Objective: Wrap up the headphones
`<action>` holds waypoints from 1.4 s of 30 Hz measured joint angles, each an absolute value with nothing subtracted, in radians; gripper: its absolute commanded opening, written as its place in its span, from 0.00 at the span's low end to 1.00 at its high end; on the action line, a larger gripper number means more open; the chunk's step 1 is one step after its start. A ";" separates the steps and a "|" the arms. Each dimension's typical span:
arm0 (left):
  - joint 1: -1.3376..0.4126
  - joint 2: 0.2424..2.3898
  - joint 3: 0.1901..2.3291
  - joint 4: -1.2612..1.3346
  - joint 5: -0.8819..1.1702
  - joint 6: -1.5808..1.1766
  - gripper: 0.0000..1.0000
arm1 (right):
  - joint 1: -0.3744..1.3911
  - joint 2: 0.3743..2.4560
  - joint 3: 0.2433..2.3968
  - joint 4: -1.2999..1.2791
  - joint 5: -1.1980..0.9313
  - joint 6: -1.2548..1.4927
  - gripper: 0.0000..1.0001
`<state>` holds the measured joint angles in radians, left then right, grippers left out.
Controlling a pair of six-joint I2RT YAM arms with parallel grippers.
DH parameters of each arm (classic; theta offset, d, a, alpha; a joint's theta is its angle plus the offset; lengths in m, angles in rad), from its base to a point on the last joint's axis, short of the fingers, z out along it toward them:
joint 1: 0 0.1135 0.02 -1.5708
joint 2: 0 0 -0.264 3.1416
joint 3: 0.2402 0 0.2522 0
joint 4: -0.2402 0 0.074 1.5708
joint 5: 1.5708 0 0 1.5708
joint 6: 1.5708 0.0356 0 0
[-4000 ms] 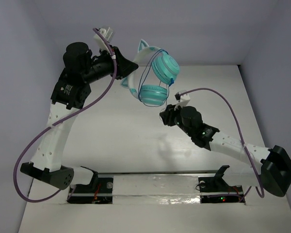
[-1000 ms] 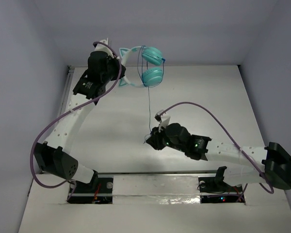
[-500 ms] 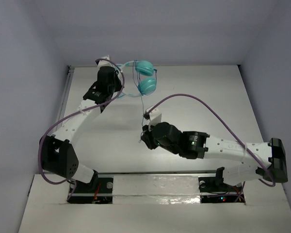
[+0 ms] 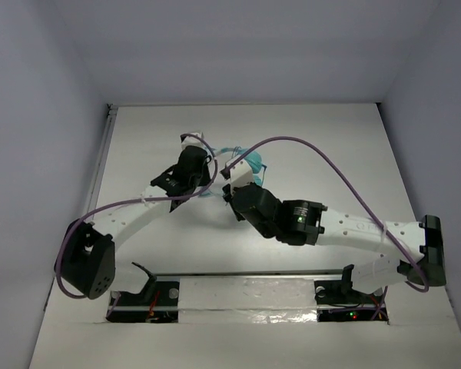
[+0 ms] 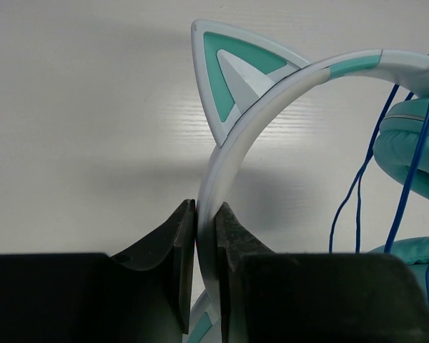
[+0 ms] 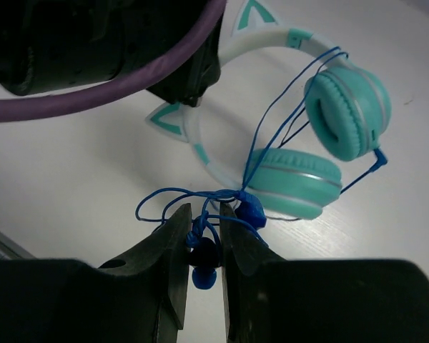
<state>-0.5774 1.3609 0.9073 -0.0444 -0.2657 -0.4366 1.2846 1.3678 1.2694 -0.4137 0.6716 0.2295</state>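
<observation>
The teal headphones (image 6: 322,143) lie low over the white table; in the top view (image 4: 255,160) they are mostly hidden behind both wrists. My left gripper (image 5: 205,229) is shut on the pale headband (image 5: 272,93), just below a cat-ear point (image 5: 225,78). My right gripper (image 6: 204,232) is shut on the dark-blue cord (image 6: 200,239) near its plug end, with loose loops bunched at the fingertips. The cord (image 5: 407,186) runs across both earcups. In the top view the left gripper (image 4: 203,181) and right gripper (image 4: 232,194) are close together at the table's middle.
Thick purple robot cables (image 4: 323,157) arch over the right arm and loop beside the left arm (image 4: 77,231). A metal rail (image 4: 246,277) with the arm bases runs along the near edge. Grey walls enclose the white table (image 4: 330,131).
The left arm has come down and the right arm has risen a little, both moving toward the table's middle. The headphones moved from high at the back down to the table, and the right gripper with the cord closed in beside them.
</observation>
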 measured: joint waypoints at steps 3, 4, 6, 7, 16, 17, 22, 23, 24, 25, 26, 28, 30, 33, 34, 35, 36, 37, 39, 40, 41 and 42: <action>-0.584 1.308 0.870 -0.042 -0.242 -0.439 0.00 | 1.285 1.383 1.269 -0.382 0.710 0.202 0.00; -0.584 1.292 0.862 -0.041 -0.235 -0.440 0.00 | 1.285 1.389 1.269 -0.374 0.721 0.195 0.00; -0.587 1.264 0.847 -0.041 -0.217 -0.442 0.00 | 1.284 1.400 1.268 -0.347 0.741 0.178 0.00; -0.590 1.253 0.842 -0.043 -0.212 -0.442 0.00 | 1.284 1.404 1.267 -0.331 0.750 0.171 0.00; -0.656 1.226 0.803 -0.054 -0.173 -0.439 0.00 | 1.216 1.411 1.267 -0.221 0.779 0.101 0.00; -0.661 1.226 0.796 -0.054 -0.170 -0.439 0.00 | 1.204 1.414 1.267 -0.211 0.778 0.096 0.00; -0.673 1.225 0.759 -0.056 -0.144 -0.440 0.00 | 1.149 1.436 1.269 -0.193 0.772 0.075 0.00; -0.673 1.225 0.753 -0.057 -0.138 -0.440 0.00 | 1.137 1.439 1.269 -0.193 0.768 0.075 0.00; -0.673 1.223 0.748 -0.057 -0.129 -0.440 0.00 | 1.120 1.441 1.269 -0.192 0.763 0.074 0.00; -0.673 1.219 0.744 -0.058 -0.122 -0.440 0.00 | 1.102 1.442 1.269 -0.191 0.757 0.074 0.00; -0.673 1.213 0.741 -0.059 -0.114 -0.440 0.00 | 1.082 1.442 1.267 -0.188 0.751 0.074 0.00; -0.673 1.198 0.739 -0.062 -0.098 -0.439 0.00 | 1.046 1.442 1.266 -0.173 0.743 0.074 0.00; -0.673 1.178 0.739 -0.062 -0.078 -0.439 0.00 | 1.014 1.441 1.262 -0.163 0.732 0.074 0.00; -0.673 1.147 0.739 -0.062 -0.040 -0.434 0.00 | 0.954 1.441 1.254 -0.155 0.697 0.076 0.00; -0.673 1.138 0.739 -0.062 -0.026 -0.431 0.00 | 0.936 1.441 1.252 -0.152 0.683 0.078 0.00; -0.673 1.131 0.739 -0.064 -0.012 -0.427 0.00 | 0.920 1.441 1.248 -0.148 0.669 0.079 0.00; -0.673 1.125 0.739 -0.066 0.002 -0.424 0.00 | 0.902 1.441 1.246 -0.148 0.655 0.082 0.00; -0.673 1.121 0.739 -0.070 0.015 -0.420 0.00 | 0.886 1.441 1.245 -0.148 0.643 0.083 0.00; -0.673 1.116 0.739 -0.080 0.044 -0.412 0.00 | 0.850 1.441 1.244 -0.147 0.615 0.087 0.00; -0.673 1.116 0.739 -0.082 0.057 -0.408 0.00 | 0.830 1.441 1.245 -0.145 0.600 0.089 0.00; -0.673 1.116 0.739 -0.088 0.073 -0.403 0.00 | 0.811 1.441 1.245 -0.142 0.586 0.091 0.00; -0.673 1.115 0.739 -0.095 0.087 -0.400 0.00 | 0.795 1.441 1.245 -0.141 0.574 0.095 0.00</action>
<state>-0.6731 1.1149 0.7387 -0.0948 0.0868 -0.4004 0.7948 1.4406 1.2446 -0.1410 0.5743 0.0948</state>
